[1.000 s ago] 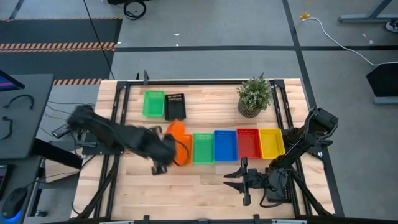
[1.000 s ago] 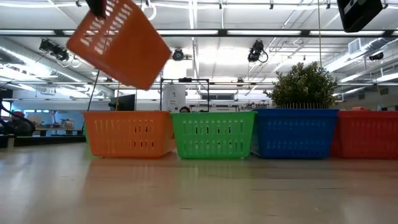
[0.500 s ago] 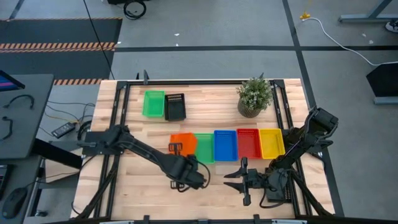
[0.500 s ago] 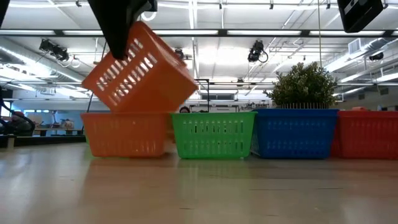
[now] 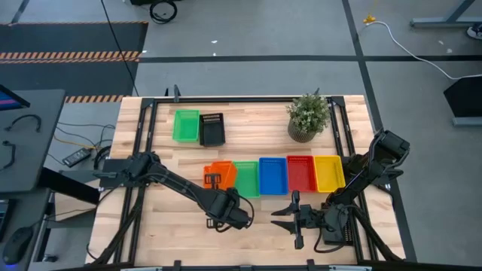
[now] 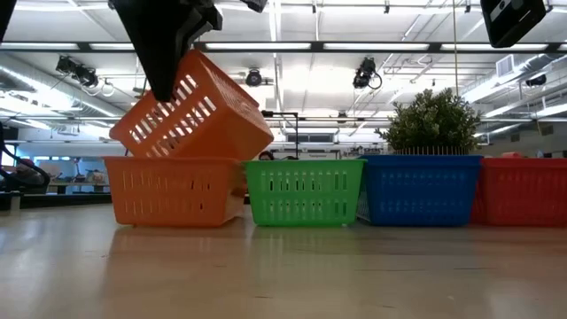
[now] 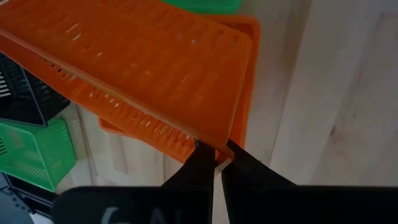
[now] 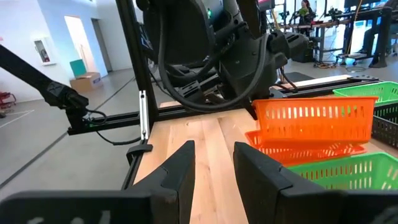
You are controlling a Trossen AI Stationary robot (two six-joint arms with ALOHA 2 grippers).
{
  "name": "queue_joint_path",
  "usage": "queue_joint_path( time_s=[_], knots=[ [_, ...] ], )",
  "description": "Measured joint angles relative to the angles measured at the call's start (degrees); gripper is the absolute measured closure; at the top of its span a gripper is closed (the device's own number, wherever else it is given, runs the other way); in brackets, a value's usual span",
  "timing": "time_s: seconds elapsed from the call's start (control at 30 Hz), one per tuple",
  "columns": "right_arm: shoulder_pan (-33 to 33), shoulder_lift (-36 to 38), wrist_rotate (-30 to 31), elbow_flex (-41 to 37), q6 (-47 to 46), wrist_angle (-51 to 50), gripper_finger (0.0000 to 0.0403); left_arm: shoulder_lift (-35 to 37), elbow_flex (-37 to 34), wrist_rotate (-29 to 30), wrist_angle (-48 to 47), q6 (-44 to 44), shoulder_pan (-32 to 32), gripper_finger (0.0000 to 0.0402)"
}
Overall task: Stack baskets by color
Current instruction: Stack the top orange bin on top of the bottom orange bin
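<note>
Risk: left hand (image 7: 217,163), clamped on the tilted orange basket (image 6: 193,106), could jam it crooked against the lower orange basket (image 6: 173,190), shoving it across the tabletop (image 6: 283,275).

A robotics lab or workshop: a wooden surface (image 5: 248,226) framed by black rails sits on a grey concrete floor (image 5: 248,45), with a white cable (image 5: 407,45) trailing at two o'clock, ceiling strip lights (image 6: 354,46), hanging cameras (image 6: 365,75) and distant workbenches (image 8: 329,28).
</note>
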State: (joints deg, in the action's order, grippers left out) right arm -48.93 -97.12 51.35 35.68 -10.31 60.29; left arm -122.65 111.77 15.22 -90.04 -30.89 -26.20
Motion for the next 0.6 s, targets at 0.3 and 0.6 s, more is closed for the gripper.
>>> queue_joint_path(
  time_s=[0.3, 0.6],
  knots=[
    [0.00, 0.00, 0.00, 0.00, 0.00, -0.08, 0.0287, 0.00, 0.07, 0.91, 0.02, -3.33, -0.01, 0.0387],
    [0.00, 0.00, 0.00, 0.00, -0.02, -0.08, 0.0287, 0.00, 0.07, 0.25, 0.02, -6.03, 2.28, 0.0387]
  ],
)
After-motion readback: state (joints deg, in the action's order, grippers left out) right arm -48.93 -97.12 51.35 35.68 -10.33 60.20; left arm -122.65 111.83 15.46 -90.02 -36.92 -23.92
